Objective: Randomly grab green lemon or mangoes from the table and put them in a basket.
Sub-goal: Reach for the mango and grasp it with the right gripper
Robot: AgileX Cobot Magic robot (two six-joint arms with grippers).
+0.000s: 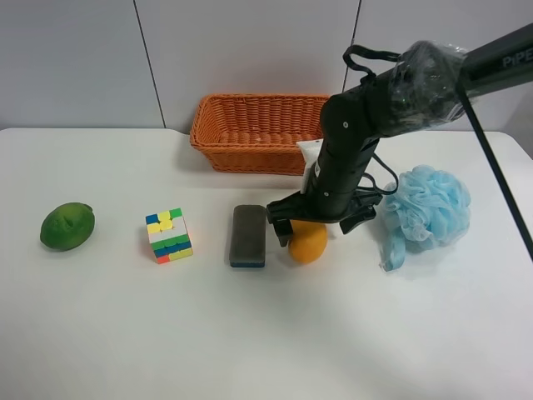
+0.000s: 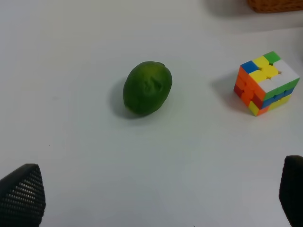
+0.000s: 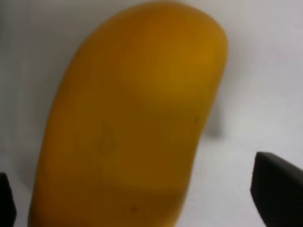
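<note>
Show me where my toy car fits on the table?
Free: the bare table strip below the row in the high view, and the gap between the green lemon and the cube. Crowded: eraser, mango and blue pouf, around the right arm.

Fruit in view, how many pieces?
2. The green lemon lies left of the cube in the exterior high view; the mango sits beside the eraser, under the right end effector. Basket partly hidden.

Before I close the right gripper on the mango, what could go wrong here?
The right gripper straddles the mango with jaws open, but the fruit sits nearer one finger, so closing may roll it away before it is held. Its smooth, rounded skin could also slip. The grey eraser lies close beside the mango; that side's finger might nudge it.
</note>
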